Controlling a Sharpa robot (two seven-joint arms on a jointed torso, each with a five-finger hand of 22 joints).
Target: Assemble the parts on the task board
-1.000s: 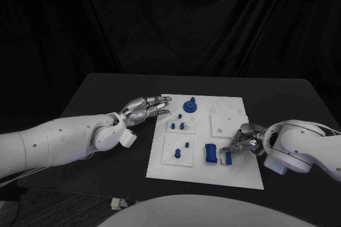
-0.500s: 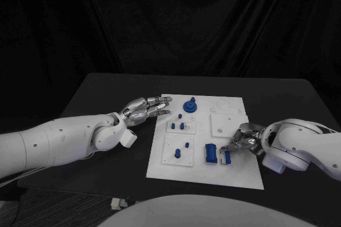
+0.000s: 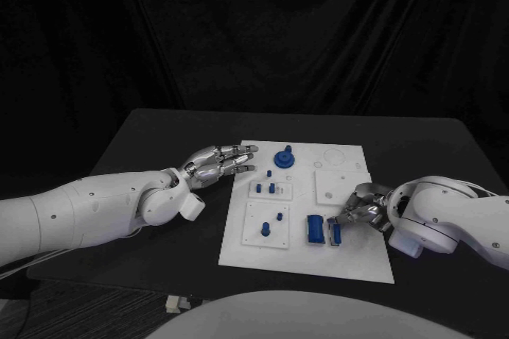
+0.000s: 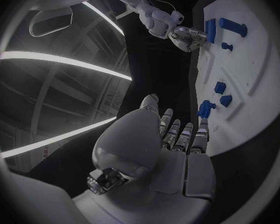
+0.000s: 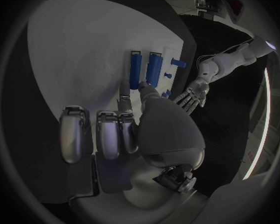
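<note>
The white task board (image 3: 350, 258) lies mid-table, also in the left wrist view (image 4: 252, 84) and the right wrist view (image 5: 84, 50). On it sit a blue knob (image 3: 283, 159) (image 4: 205, 108), small blue pegs (image 3: 266, 186) (image 5: 177, 63), a wide blue block (image 3: 316, 229) (image 5: 154, 67) and a thin blue bar (image 3: 338, 233) (image 5: 135, 69) beside it. My right hand (image 3: 362, 209) (image 5: 159, 129) (image 4: 187, 37) rests at the board's right edge and pinches the thin bar's far end between thumb and a fingertip (image 5: 124, 90). My left hand (image 3: 218, 161) (image 4: 171, 149) hovers open at the board's far left corner, fingers spread, holding nothing.
Two raised white square plates (image 3: 341, 184) (image 3: 266, 232) are on the board, and circular recesses (image 3: 333, 157) lie near its far edge. Black table (image 3: 159, 133) surrounds the board on all sides, with a dark curtain behind.
My right hand has crept slightly inward over the board's right edge, and the thin blue bar has shifted a little with it. The left hand has stayed still.
</note>
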